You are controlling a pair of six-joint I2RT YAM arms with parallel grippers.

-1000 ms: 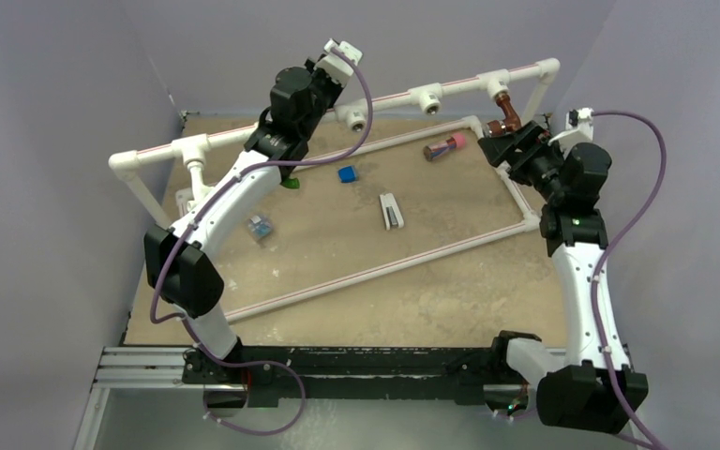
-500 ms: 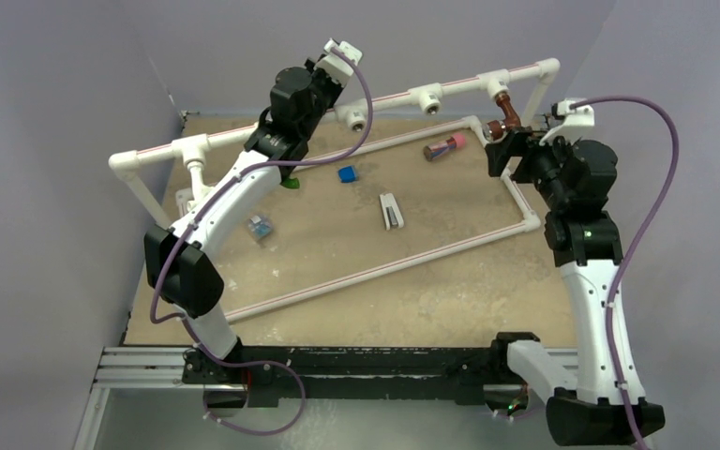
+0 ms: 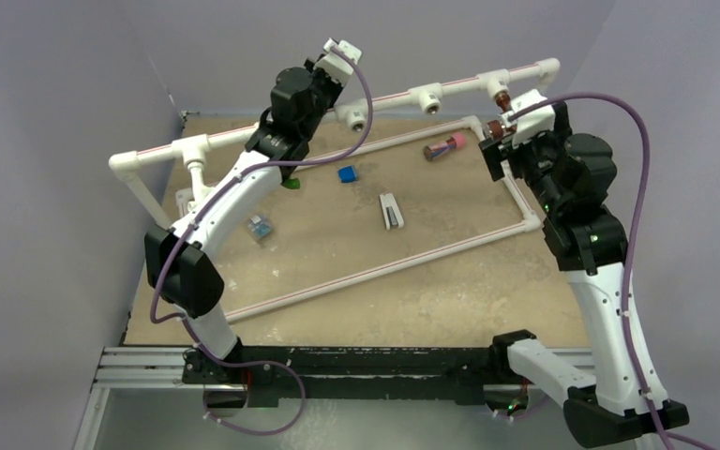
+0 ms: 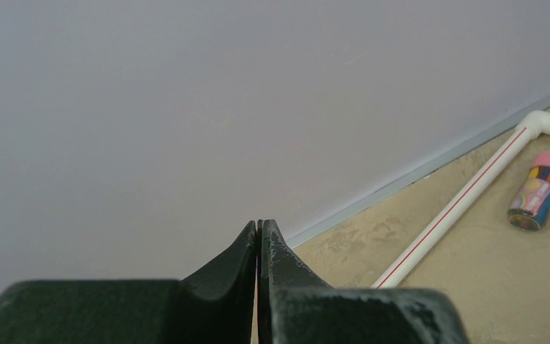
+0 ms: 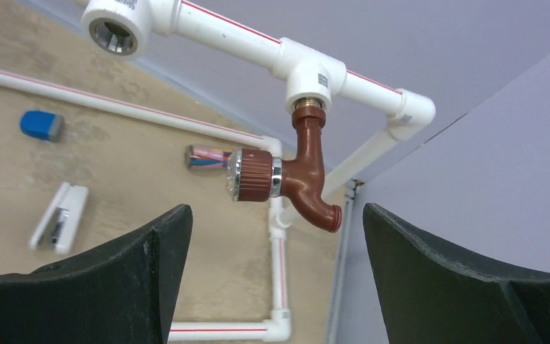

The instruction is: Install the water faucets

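Observation:
The reddish-brown faucet (image 5: 304,172) hangs screwed into the right white T-fitting (image 5: 308,72) of the top rail, spout down. My right gripper (image 5: 276,211) is open, its jaws wide apart just below and in front of the faucet, not touching it. In the top view the right gripper (image 3: 499,141) covers most of that faucet (image 3: 501,101). The green faucet (image 3: 291,184) lies on the table, partly hidden under my left arm. A white piece (image 3: 194,173) hangs under the left T-fitting; I cannot tell if it is the white faucet. My left gripper (image 4: 260,223) is shut, raised near the rail (image 3: 309,84).
Two open T-fittings (image 3: 428,98) (image 3: 354,117) sit on the rail. On the table lie a pink-capped cylinder (image 3: 445,146), a blue block (image 3: 347,173), a white stapler-like item (image 3: 391,210) and a small clear item (image 3: 260,226). A floor pipe frame (image 3: 375,267) rims the table.
My right arm has risen and its wrist has turned, so the gripper now sits in front of the reddish-brown faucet and hides it from above. The left arm has not moved.

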